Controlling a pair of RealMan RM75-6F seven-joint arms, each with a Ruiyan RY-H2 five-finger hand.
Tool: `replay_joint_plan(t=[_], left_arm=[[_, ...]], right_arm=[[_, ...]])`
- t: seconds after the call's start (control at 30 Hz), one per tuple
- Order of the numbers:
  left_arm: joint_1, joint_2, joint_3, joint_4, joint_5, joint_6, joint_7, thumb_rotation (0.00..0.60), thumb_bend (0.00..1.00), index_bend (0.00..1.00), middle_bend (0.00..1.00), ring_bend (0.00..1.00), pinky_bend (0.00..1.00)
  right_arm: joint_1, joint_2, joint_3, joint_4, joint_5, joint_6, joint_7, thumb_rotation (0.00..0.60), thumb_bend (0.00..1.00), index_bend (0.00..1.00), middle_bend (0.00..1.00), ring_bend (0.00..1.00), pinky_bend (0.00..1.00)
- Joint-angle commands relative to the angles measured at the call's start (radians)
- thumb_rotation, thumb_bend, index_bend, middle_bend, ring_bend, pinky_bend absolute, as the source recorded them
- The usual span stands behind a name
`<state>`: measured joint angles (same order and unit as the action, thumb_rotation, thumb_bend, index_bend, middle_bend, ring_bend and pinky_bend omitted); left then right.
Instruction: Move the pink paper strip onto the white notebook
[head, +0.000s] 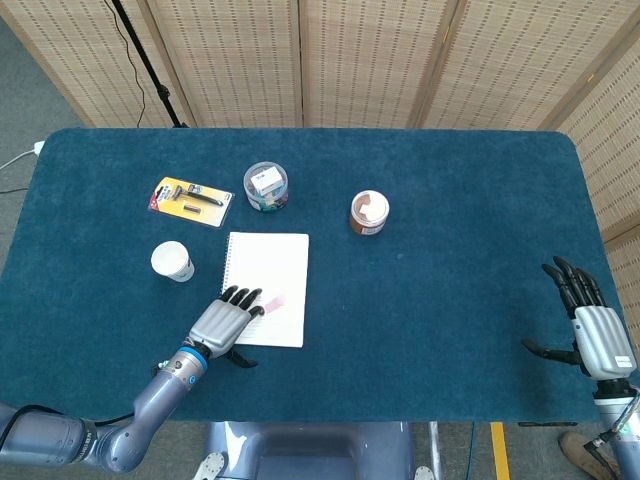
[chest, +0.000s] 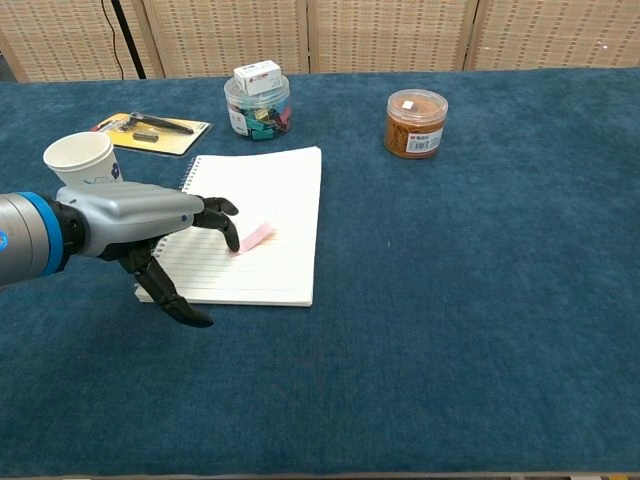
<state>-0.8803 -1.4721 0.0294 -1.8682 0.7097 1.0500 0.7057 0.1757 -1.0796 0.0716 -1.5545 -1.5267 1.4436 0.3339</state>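
The white spiral notebook lies left of the table's middle. A short pink paper strip lies flat on its lower page. My left hand hovers over the notebook's near-left corner, fingers stretched out and thumb hanging below. Its fingertips end right at the strip's left end; I cannot tell whether they touch it. It holds nothing. My right hand shows only in the head view, at the table's near-right edge, fingers spread and empty.
A paper cup stands left of the notebook. Behind it lie a carded razor pack and a clear tub of clips. A brown jar stands to the right.
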Motion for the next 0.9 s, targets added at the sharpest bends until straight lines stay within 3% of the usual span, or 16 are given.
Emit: replay_joint_plan(t=[0.03,0.9], left_arm=[[0.000,-0.001,0.001,0.000,-0.001,0.000,0.002,0.359,0.00,0.24,0.00,0.00,0.00],[-0.010,-0.013,0.002,-0.015,-0.036,0.013,0.047,0.358,0.00,0.24,0.00,0.00,0.00]], right_arm=[[0.000,0.001,0.001,0.000,-0.001,0.000,0.001,0.600,0.00,0.03,0.00,0.00,0.00],[-0.007,0.010,0.005,-0.004,-0.002,-0.004,0.018,0.600,0.00,0.03,0.00,0.00,0.00]])
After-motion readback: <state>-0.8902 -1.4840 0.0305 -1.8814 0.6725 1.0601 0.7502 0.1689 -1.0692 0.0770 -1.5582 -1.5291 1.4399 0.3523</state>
